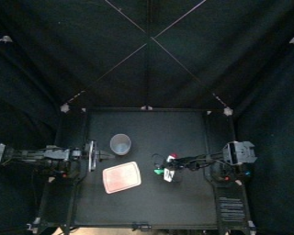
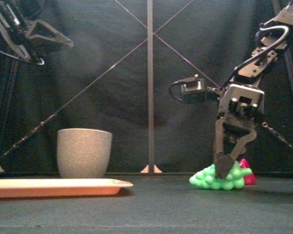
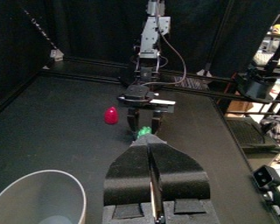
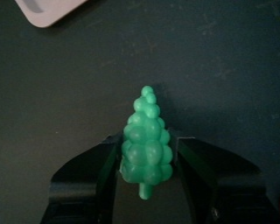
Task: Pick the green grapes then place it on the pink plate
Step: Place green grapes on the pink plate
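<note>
Pink tray [image 2: 58, 186] lies flat at the table's [image 2: 149, 208] front left, nearest the lens, with a tall grey speckled cup [image 2: 84, 153] upright just behind it. Across the table to the right, the right gripper [image 2: 230, 170] is down over the green grapes [image 2: 218, 179], which rest on the black tabletop well apart from the tray.

Seen from its own wrist camera, the right gripper's two jaws are spread just wide enough to flank the broad end of the bunch, one on each side. A thin dark gap shows along at least one side, so a firm pinch cannot be confirmed. The narrow tip of the grapes points away from the jaws, toward the tray's corner.

A small red toy [image 2: 247, 165] stands just beside the grapes, on their far right in the front view, partly hidden behind the grapes.

The right arm [image 2: 262, 55] reaches in from the right, its forearm sloping steeply down and the gripper pointing almost straight at the table.

The left arm [image 2: 21, 32] is folded high at the left, clear of the objects. Its gripper [image 3: 150, 149] has both jaws pressed together and holds nothing, aimed across the table toward the grapes and the other gripper.
</note>
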Tool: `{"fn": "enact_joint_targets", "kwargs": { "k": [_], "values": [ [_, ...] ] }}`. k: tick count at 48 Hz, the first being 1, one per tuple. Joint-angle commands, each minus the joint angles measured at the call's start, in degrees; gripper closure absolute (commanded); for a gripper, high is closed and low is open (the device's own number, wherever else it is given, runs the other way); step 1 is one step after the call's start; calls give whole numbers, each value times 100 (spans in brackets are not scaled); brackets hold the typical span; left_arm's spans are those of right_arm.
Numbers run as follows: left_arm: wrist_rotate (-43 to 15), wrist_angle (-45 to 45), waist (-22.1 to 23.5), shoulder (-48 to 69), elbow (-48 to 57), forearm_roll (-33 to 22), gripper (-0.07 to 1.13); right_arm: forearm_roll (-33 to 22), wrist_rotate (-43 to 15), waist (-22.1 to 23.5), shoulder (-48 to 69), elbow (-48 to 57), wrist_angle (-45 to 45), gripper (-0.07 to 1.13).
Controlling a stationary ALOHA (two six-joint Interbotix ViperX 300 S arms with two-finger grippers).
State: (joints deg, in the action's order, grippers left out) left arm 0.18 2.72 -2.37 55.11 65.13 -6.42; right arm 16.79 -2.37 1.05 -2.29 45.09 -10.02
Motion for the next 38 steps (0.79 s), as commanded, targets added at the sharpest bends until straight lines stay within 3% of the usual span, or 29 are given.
{"fn": "enact_joint_targets", "kwargs": {
  "k": [1,11,19,28,38],
  "values": [
    [-9,53,9,-18,-79,0,94,9,9,26,97,-123,18,37],
    [-9,70,9,-18,-79,9,94,-149,97,-105,202,-738,26,39],
    [-9,141,0,-18,-79,18,94,-782,62,-158,44,-1582,26,39],
    [-18,132,-35,9,-53,26,94,-1283,70,-158,-967,-2681,149,39],
    [-18,132,-114,44,-44,35,94,-1397,70,-246,-2101,-3929,-193,39]
  ]
}}
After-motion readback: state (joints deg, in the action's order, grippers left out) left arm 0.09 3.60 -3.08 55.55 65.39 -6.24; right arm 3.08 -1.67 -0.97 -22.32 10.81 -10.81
